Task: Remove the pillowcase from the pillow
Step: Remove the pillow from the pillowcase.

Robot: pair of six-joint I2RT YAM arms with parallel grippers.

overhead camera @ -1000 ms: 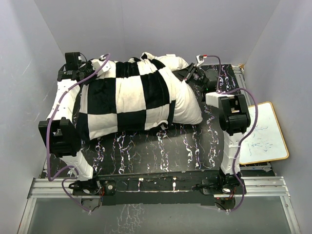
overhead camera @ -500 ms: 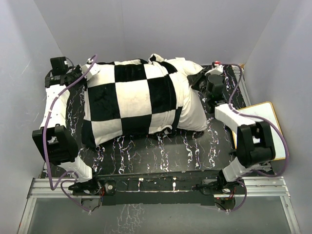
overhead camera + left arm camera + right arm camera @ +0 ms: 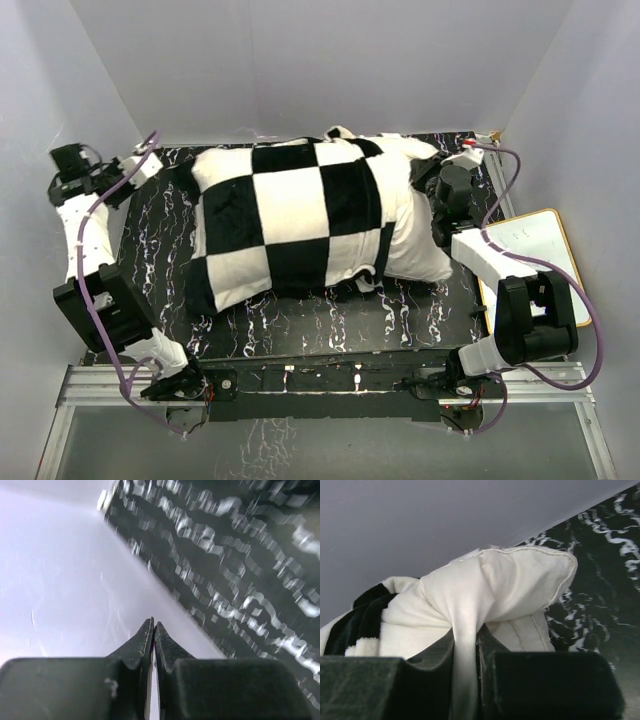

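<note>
— What is that big dark thing?
— The surface (image 3: 320, 320). It is black with white squiggly lines.
— And on the right?
— A white board (image 3: 540, 268) with a tan rim and faint scribbles, just beside the surface.
— What is all around?
— Plain grey walls (image 3: 300, 70). A silver metal rail (image 3: 330, 382) runs along the near edge.
</note>
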